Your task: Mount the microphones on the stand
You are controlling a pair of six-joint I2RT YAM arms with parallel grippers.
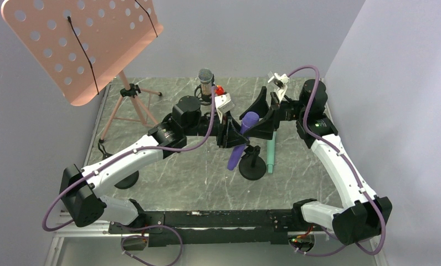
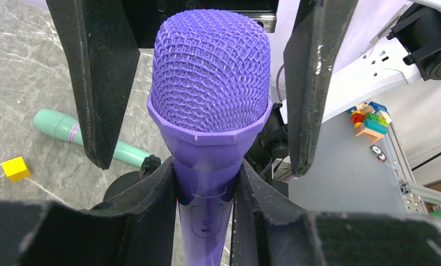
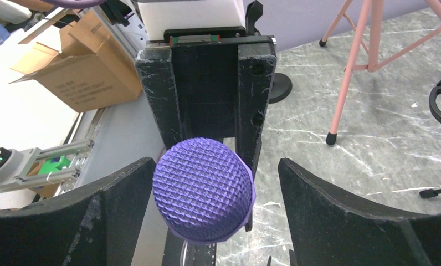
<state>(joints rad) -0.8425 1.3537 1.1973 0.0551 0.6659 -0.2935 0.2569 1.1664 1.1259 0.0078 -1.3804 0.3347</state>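
My left gripper is shut on the neck of the purple microphone, which it holds tilted above the table. My right gripper is open, one finger on each side of the purple mesh head, with a gap on the right side. The black stand with a round base sits just below the purple microphone. The mint green microphone lies on the table beside it. The silver-pink microphone with a grey mesh head stands upright at the back.
A pink perforated music stand on a tripod stands at the back left. A small yellow cube lies on the marble table near the mint microphone. A red object sits by the upright microphone.
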